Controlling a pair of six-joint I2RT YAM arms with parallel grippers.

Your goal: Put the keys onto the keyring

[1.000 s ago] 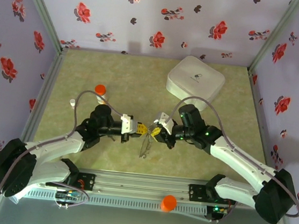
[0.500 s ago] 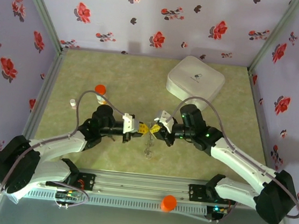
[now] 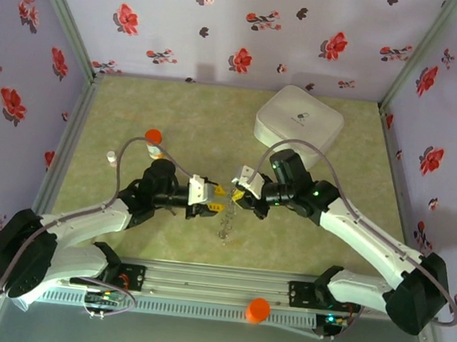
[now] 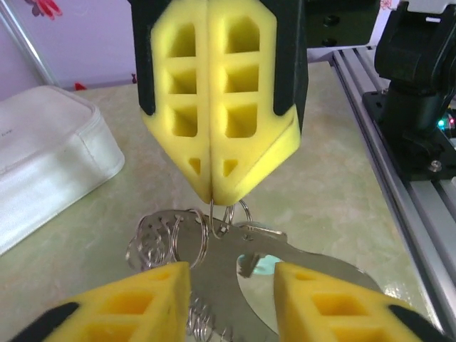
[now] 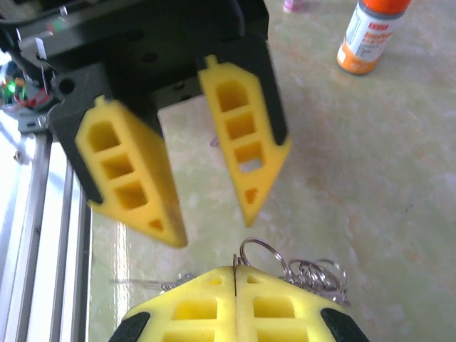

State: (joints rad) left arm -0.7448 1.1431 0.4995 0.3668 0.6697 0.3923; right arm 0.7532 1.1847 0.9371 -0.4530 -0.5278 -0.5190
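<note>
Left wrist view: my right gripper (image 4: 214, 191) is pressed shut, pinching the keyring (image 4: 201, 239), which dangles between the arms. My left gripper (image 4: 231, 274) stands spread. Threading step, I judge; next I need a precise pinch on the silver key (image 4: 313, 256).

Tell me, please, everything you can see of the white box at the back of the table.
The white box is a low rounded-square case with soft corners, smooth and plastic-looking, with a small dark mark on its top. It looks closed and lies flat on the greenish table, at the far right near the back wall. Nothing else touches it.
</note>
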